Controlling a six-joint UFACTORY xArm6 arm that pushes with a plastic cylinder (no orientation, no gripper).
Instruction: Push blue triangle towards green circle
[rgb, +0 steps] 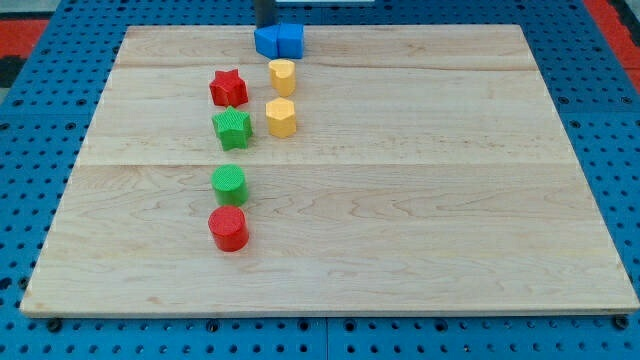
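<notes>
Tip at the far edge, pressed to the blue pair

Nearest the view's bottom sit one red cylinder (228, 228), one green circle (229, 184), one green star (232, 128), one red star (228, 88), two yellow blocks (282, 96); farthest, the blue triangle (266, 40) beside one blue block (290, 40), touching my tip (266, 25). Light, stiff, probably slides readily; push its far face.

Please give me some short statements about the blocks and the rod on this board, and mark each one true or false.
1. My tip is at the view's top, just behind the blue blocks. True.
2. The green circle lies directly above the red circle in the view. True.
3. The red star touches the green circle. False: the green star lies between them.
4. The two yellow blocks are left of the red star. False: they are to its right.
</notes>
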